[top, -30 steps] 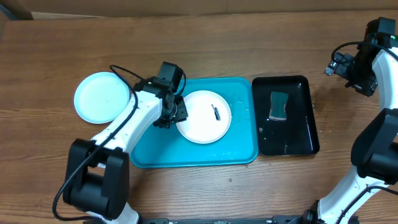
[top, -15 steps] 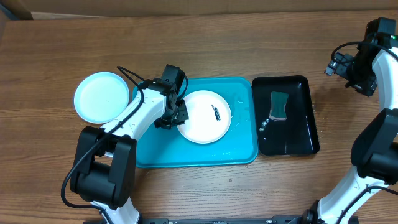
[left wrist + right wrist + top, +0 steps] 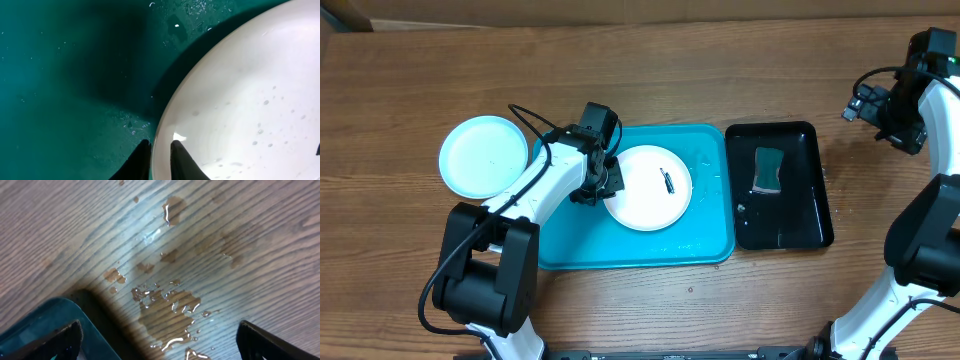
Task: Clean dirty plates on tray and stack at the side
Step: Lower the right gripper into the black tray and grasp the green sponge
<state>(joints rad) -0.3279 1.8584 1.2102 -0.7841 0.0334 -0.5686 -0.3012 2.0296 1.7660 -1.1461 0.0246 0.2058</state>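
Left end effector point(image 3: 159, 161) is down at the left edge of the white plate point(image 3: 645, 190), and it's got it: the two dark fingertips point(image 3: 141, 159) are squeezed in tight on the rim, one on the outer side over the tray floor, the other on the plate's upper face. That's a pinch on the rim, no daylight between the pads and the plate from the wrist view.

White plate lies flat inside the turquoise tray point(image 3: 630, 252), towards the middle, upper half. A short dark smear point(image 3: 667, 181) sits on it, right of centre. Water droplets point(image 3: 131, 125) bead on the tray floor just beside the rim, and fine specks dot the plate's face too.

Over on the left, off the tray, the pale blue plate point(image 3: 483, 157) rests flat on the bench point(image 3: 620, 70), near the tray's left end but apart from it.

Right end effector point(image 3: 160, 340) hangs at the far right, well away from the plates, fingers spread wide with nothing between them. Below it, bare wood with a small puddle point(image 3: 165, 307) of water.

Just beside the turquoise tray, to its right, a black tray point(image 3: 815, 190) holds a greenish sponge point(image 3: 768, 170).
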